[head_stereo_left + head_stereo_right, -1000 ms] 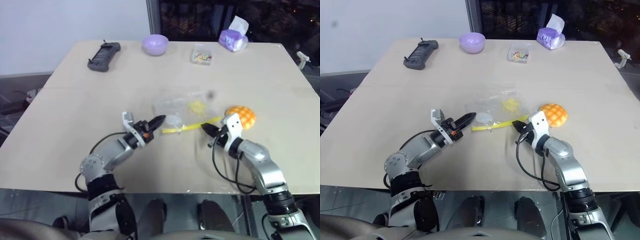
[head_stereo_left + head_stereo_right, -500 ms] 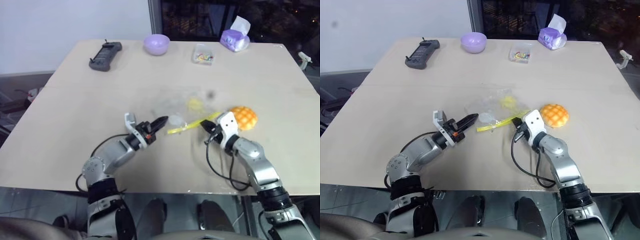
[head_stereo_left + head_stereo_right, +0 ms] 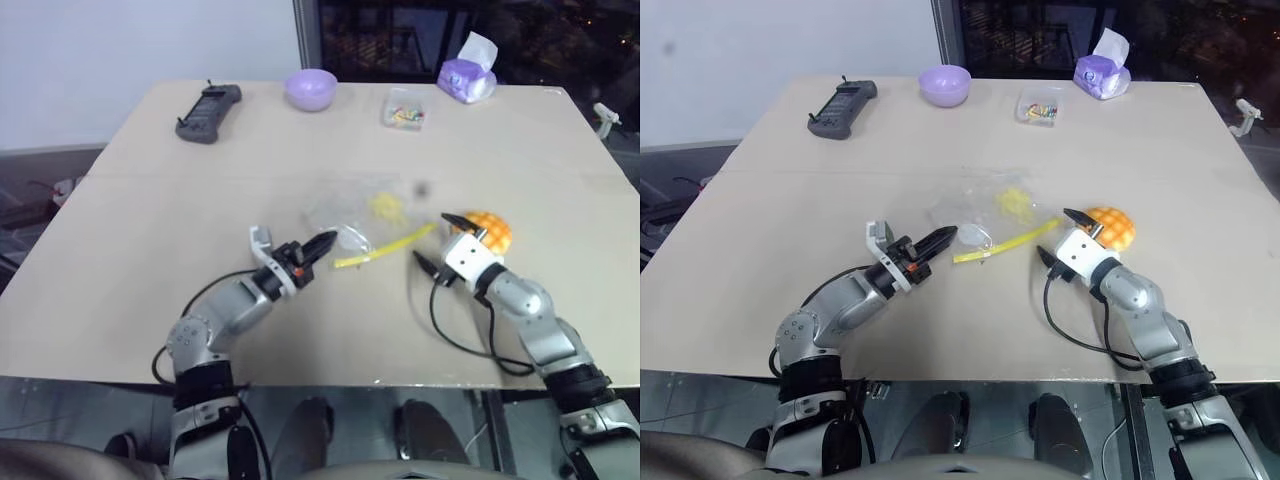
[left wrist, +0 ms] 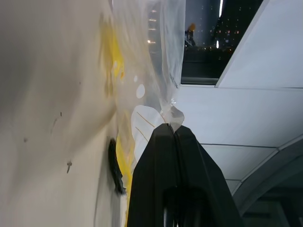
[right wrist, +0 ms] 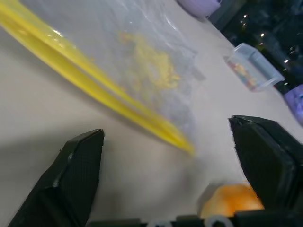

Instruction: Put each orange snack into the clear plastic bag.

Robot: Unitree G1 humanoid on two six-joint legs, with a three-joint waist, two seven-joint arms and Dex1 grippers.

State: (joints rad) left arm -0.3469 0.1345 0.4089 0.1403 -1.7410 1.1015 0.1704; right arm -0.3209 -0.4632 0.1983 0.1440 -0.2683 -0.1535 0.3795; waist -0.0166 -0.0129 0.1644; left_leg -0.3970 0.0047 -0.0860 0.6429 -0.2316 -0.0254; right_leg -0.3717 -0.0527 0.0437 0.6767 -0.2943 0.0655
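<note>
Since before, the right gripper released the yellow seal strip; its fingers spread beside the domed, grid-crusted orange snack. At its 9 o'clock, left gripper pinches the crinkled clear plastic bag on the tabletop.

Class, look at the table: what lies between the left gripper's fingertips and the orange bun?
In the left eye view, the clear plastic bag with its yellow seal strip lies between the left gripper and the orange bun, then bare table.

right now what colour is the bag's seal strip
Yellow seal strip, clearest in the right wrist view.
</note>
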